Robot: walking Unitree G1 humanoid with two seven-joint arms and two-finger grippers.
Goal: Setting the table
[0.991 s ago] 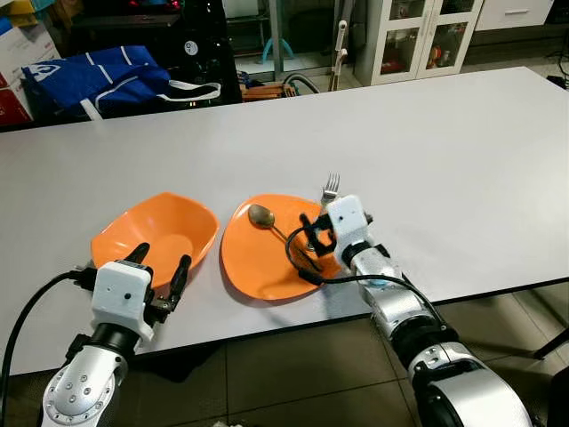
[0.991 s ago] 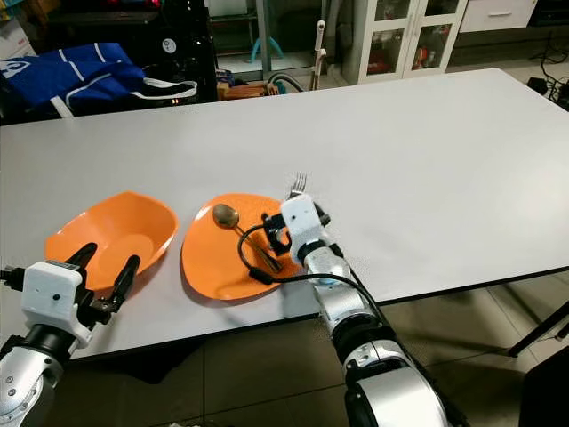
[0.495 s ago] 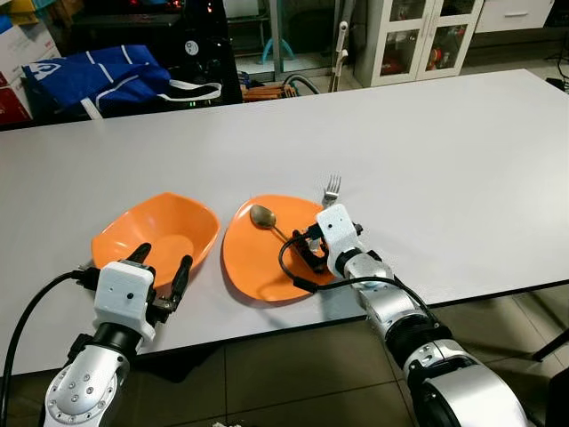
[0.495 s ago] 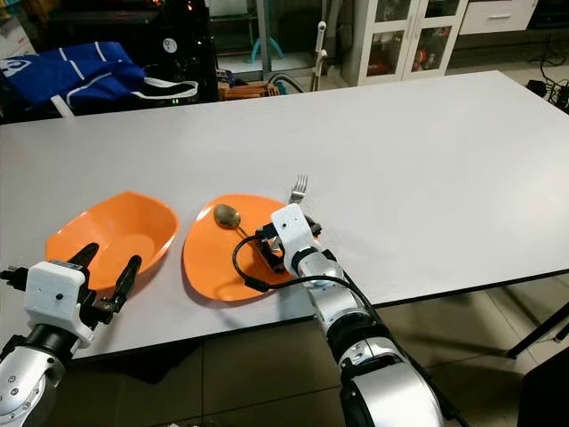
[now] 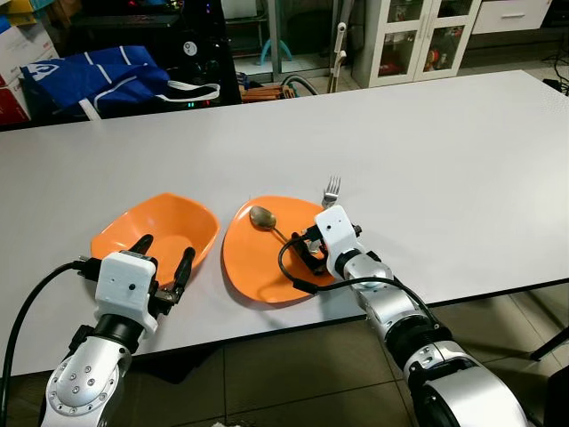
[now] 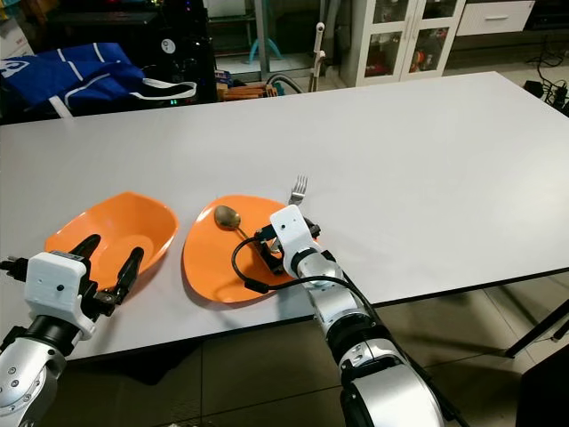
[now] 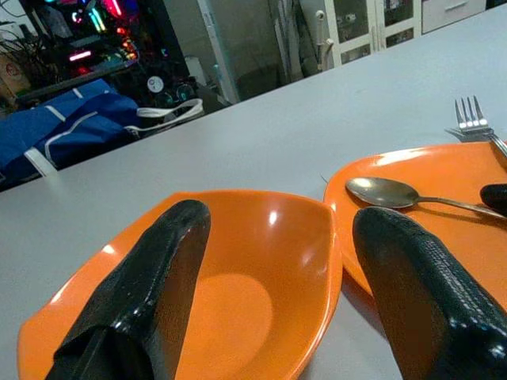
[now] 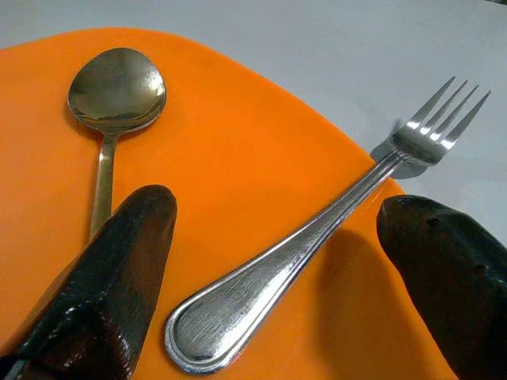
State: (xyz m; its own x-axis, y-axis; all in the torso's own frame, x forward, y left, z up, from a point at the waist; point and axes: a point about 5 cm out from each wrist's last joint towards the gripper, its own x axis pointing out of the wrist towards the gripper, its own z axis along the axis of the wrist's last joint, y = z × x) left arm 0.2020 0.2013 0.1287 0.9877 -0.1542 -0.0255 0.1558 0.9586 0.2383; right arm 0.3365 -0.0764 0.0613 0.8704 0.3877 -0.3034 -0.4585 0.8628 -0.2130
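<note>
The right claw (image 8: 269, 277) is hovering low over the orange plate (image 5: 253, 262), fingers spread wide around the fork (image 8: 317, 237), whose handle is lying on the plate with its tines overhanging onto the table (image 5: 427, 151). Picking up the fork looks like the step underway; next it probably needs lowering and closing. The spoon (image 5: 265, 220) is lying alongside. The left claw (image 5: 163, 269) is waiting open before the orange bowl (image 5: 160, 227). No legible writing is showing.

Beyond the far edge of the worktop (image 5: 427, 133) a blue bag (image 5: 93, 78) with white straps slumps on the left. Beside it stands dark equipment (image 5: 191, 40) with small lit lights. A white glass-door cabinet (image 5: 418, 36) stands further right, over a tiled floor (image 5: 293, 374).
</note>
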